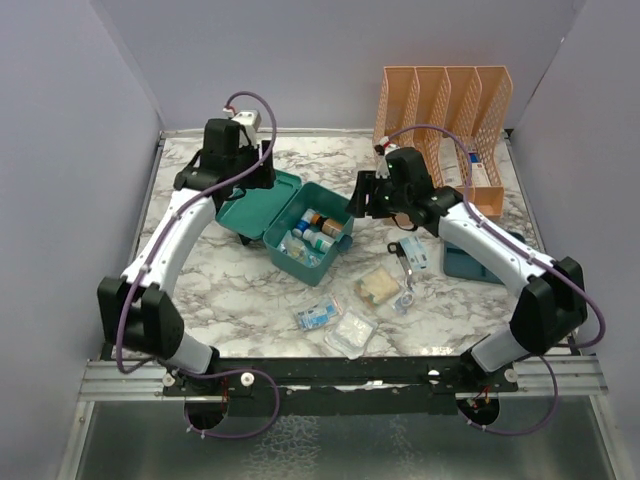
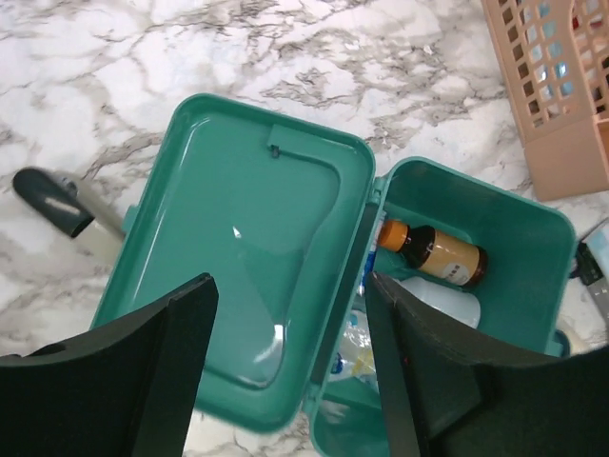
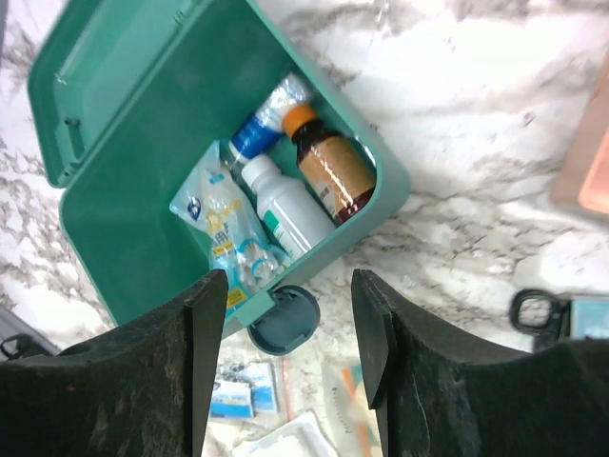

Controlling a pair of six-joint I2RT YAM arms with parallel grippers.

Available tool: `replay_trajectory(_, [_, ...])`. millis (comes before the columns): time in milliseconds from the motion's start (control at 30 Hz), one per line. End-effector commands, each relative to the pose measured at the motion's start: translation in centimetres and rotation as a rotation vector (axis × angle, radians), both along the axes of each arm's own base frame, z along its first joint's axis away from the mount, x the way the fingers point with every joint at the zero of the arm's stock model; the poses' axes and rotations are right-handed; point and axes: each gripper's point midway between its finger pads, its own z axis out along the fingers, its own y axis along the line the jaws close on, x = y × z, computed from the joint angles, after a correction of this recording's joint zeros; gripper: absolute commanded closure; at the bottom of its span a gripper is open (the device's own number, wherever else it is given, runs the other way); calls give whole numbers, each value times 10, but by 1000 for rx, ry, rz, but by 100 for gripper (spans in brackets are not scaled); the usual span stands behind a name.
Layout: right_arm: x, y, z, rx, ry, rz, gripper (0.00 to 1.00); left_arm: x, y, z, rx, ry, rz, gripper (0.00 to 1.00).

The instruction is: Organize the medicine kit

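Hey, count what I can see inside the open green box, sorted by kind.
Bottles: 2, a brown bottle and a white bottle
Blue-capped tube: 1
Printed pouch: 1
Total in the green box: 4 visible

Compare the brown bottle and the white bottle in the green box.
The brown bottle has an orange cap, the white bottle a white one. The brown bottle lies against the wall, the white bottle beside the blue sachets. Both lie on their sides in the medicine kit.
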Motion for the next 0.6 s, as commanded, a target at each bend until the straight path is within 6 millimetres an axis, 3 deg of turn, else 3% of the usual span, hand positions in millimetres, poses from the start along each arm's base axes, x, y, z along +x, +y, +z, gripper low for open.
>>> replay_trajectory(0, [7, -16, 34, -25, -186, -17, 45, -32, 32, 21, -32, -58, 195, 28])
replay_trajectory(133, [-14, -26, 19, -39, -142, -6, 47, -74, 30, 14, -155, -20, 229, 2])
replay_trajectory(233, [-29, -36, 1, -46, -72, -44, 49, -108, 13, -5, -255, 58, 155, 1])
replay_trajectory(267, [-33, -40, -5, -51, -50, -64, 50, -118, 8, -13, -278, 88, 129, 3])
replay_trajectory(400, [-47, -54, -24, -91, 16, -112, 52, -155, -4, -50, -331, 221, 65, 32])
replay_trajectory(567, [-69, -57, -39, -116, 19, -2, 53, -183, -9, -74, -372, 316, 44, 46])
